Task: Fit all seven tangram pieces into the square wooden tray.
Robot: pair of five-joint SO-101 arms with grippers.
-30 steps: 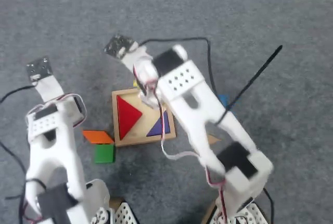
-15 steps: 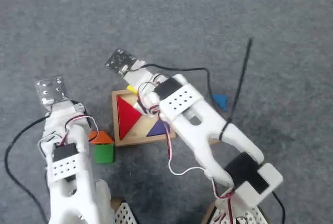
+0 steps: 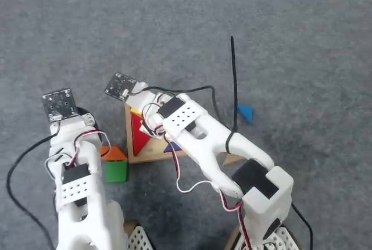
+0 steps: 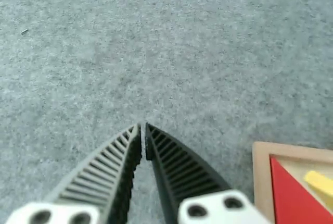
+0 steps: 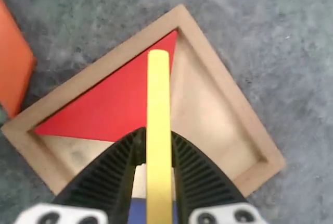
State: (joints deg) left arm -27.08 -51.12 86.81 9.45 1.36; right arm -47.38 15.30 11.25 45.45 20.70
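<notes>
Right gripper [image 5: 157, 133] is clamped on the yellow piece [image 5: 158, 99]. The piece stands on edge between the two fingers and pokes out past the tips. It sits above the far-left part of the square wooden tray [image 5: 229, 110], with its free end over a corner of the red triangle [image 5: 114, 107]. Can't tell whether the yellow piece touches the tray floor.

The red triangle lies flat inside the tray, along the left wall. A blue-purple piece [image 3: 172, 147] is also in the tray, at the near side, mostly hidden under the right arm [image 3: 197, 134]. Bare wood floor shows in the rest of the tray.

Left gripper [image 4: 142, 128] is closed, tips together and nothing between them. It hangs over bare grey carpet [image 3: 290, 40] just left of the tray, and the tray's corner is close by in the left wrist view.

Loose pieces on the carpet:
- The orange piece [image 3: 114, 153] is just beside the tray's near-left corner.
- The green piece [image 3: 116, 171] is right next to the orange one on its near side. Can't tell if they touch.
- The small blue triangle [image 3: 245, 112] is well apart to the right of the tray.
</notes>
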